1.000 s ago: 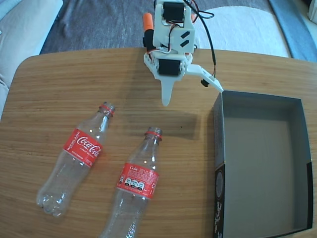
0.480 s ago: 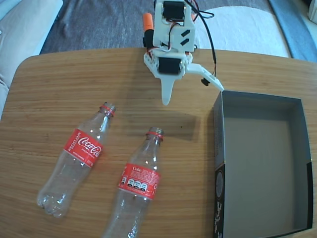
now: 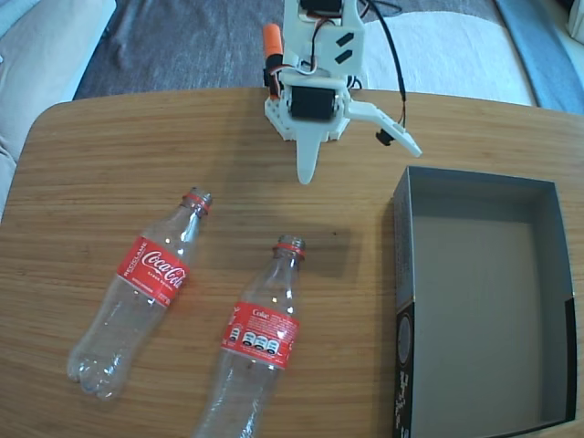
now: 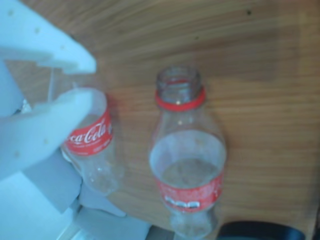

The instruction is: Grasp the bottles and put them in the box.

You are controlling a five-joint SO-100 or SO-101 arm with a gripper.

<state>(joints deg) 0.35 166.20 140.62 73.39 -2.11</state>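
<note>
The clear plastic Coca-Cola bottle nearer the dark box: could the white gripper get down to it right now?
Probably yes. The clear bottle nearer the box lies alone on the bare wooden table, apart from the other bottle and the dark cardboard box. The white gripper is open, with nothing between.

Fixed view was bright w/ even daylight, sharp throughout; slight fisheye curve at table edges. Soft shadow lay on the wood just below the gripper tips. Wrist view was blurry, bluish cast; gripper fingers overexposed, out of focus. Bottles beyond them soft, faint glare on plastic.
</note>
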